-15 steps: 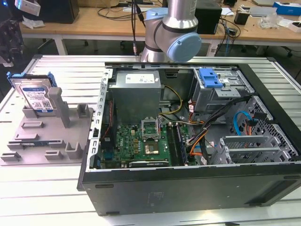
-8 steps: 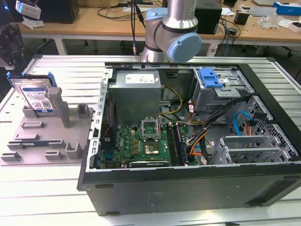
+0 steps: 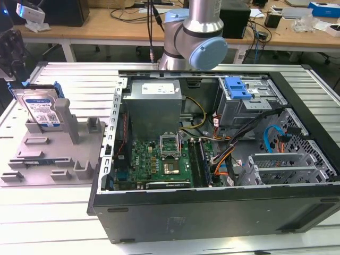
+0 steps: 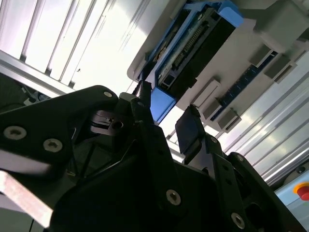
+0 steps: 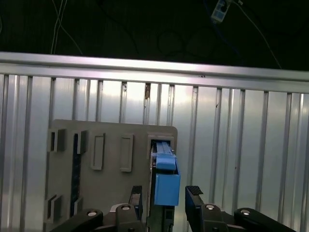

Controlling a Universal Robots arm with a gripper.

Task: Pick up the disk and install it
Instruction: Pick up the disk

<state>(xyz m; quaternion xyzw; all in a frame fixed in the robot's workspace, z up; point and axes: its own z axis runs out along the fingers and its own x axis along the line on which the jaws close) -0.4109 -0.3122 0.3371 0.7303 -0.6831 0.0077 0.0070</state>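
One end effector (image 5: 165, 191), its two fingers (image 5: 194, 194) apart astride one disk (image 5: 167, 180) in one grey stand (image 5: 111, 140).

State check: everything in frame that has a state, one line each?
Silver disk in blue carrier frame: upright in grey plastic stand, not lifted.
Black gripper: fingers open, one either side of the disk.
Black computer case: lying on its side, panel off, interior exposed.

on the ribbed silver bench (image 3: 53, 212): grey plastic stand (image 3: 37, 159) at nine o'clock in the exterior view, open black computer case (image 3: 212, 212) just beside it, centre to three o'clock.
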